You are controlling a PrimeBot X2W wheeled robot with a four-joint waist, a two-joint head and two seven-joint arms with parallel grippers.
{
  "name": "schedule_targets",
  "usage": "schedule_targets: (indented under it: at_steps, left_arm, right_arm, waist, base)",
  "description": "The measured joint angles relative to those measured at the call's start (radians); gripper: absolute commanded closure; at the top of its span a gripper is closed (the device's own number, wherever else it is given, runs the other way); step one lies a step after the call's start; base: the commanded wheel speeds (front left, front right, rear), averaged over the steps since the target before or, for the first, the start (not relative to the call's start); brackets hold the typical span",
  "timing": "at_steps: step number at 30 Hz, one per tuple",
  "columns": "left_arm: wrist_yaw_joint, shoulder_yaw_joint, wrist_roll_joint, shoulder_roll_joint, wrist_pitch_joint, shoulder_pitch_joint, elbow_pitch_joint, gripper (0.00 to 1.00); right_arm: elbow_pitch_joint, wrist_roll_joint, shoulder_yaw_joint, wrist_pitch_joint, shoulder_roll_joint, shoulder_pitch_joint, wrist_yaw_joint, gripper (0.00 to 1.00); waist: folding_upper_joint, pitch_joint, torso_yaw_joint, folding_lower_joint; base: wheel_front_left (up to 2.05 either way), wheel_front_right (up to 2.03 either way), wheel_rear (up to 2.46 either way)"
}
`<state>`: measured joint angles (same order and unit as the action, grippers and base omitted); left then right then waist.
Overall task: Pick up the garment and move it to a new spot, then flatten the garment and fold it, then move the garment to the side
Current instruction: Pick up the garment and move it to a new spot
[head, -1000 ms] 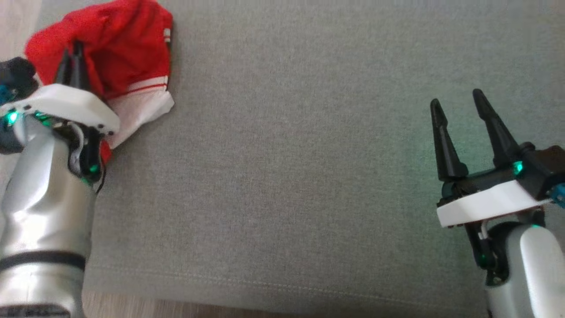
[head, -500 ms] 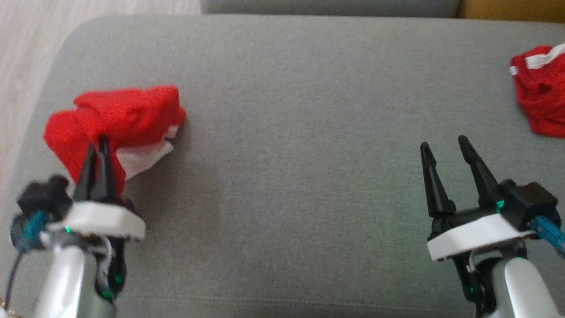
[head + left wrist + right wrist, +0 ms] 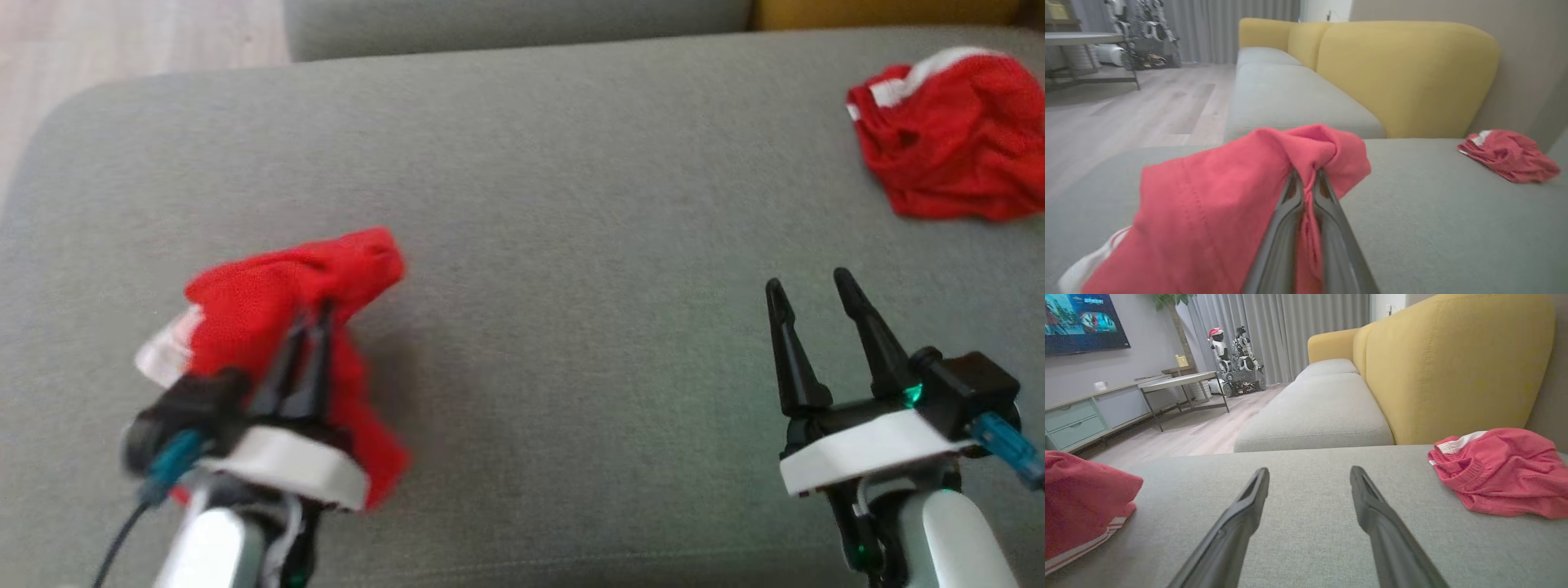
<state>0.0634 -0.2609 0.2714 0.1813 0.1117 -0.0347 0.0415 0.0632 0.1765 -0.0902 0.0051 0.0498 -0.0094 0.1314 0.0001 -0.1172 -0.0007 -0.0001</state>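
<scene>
A red garment with a white striped hem is bunched at the lower left of the grey cushion. My left gripper is shut on a fold of it; in the left wrist view the fabric is pinched between the two fingers and drapes down to the left, with my left gripper at its bunched peak. My right gripper stands open at the lower right with nothing between its fingers, and the right wrist view shows the right gripper over bare cushion, the garment at its far left.
A second red garment lies crumpled at the cushion's far right; it is also in the left wrist view and right wrist view. A yellow sofa back rises behind. Wooden floor lies beyond the cushion's left edge.
The head camera has tilted up, bringing the second garment into view. My left gripper, still shut on the garment, has carried it rightward and nearer across the cushion. The right gripper has stayed open.
</scene>
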Motion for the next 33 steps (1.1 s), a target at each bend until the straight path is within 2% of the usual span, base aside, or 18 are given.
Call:
schedule_targets:
  at_steps: [9, 19, 20, 21, 22, 25, 33]
  left_arm:
    - [-0.099, -0.171, -0.033, -0.072, -0.024, -0.203, -0.087, 1.00]
    - [-0.144, -0.318, -0.029, -0.116, -0.033, -0.285, -0.258, 1.00]
    - [-0.144, -0.326, -0.024, -0.117, -0.039, -0.289, -0.276, 0.73]
    - [-0.148, -0.336, -0.013, -0.117, -0.040, -0.293, -0.288, 0.05]
    - [-0.152, -0.344, -0.007, -0.118, -0.040, -0.298, -0.297, 0.00]
    - [-0.149, -0.352, -0.005, -0.121, -0.039, -0.302, -0.309, 0.00]
    - [-0.085, -0.318, -0.004, -0.120, 0.043, -0.295, -0.256, 0.00]
  right_arm:
    - [-0.011, 0.028, -0.006, -0.033, -0.002, -0.051, 0.000, 0.00]
    - [-0.055, 0.065, -0.012, -0.086, -0.002, -0.075, 0.000, 0.00]
    - [-0.062, 0.070, -0.012, -0.089, -0.002, -0.084, 0.000, 0.00]
    - [-0.065, 0.071, -0.012, -0.093, -0.002, -0.091, 0.000, 0.00]
    - [-0.068, 0.071, -0.011, -0.095, -0.002, -0.096, 0.000, 0.00]
    - [-0.077, 0.071, -0.008, -0.102, -0.002, -0.105, 0.000, 0.00]
    - [-0.086, 0.055, 0.002, -0.101, -0.002, -0.104, 0.000, 0.00]
  waist:
    - [0.0000, -0.080, -0.107, 0.0000]
    - [0.0000, -0.181, -0.209, 0.0001]
    - [0.0000, -0.189, -0.214, 0.0002]
    - [0.0000, -0.194, -0.218, 0.0002]
    - [0.0000, -0.198, -0.220, 0.0002]
    - [0.0000, -0.193, -0.210, 0.0001]
    - [0.0000, -0.146, -0.156, 0.0001]
  base:
    - [0.00, 0.00, 0.00]
    - [0.00, 0.00, 0.00]
    - [0.00, 0.00, 0.00]
    - [0.00, 0.00, 0.00]
    - [0.00, 0.00, 0.00]
    - [0.00, 0.00, 0.00]
    - [0.00, 0.00, 0.00]
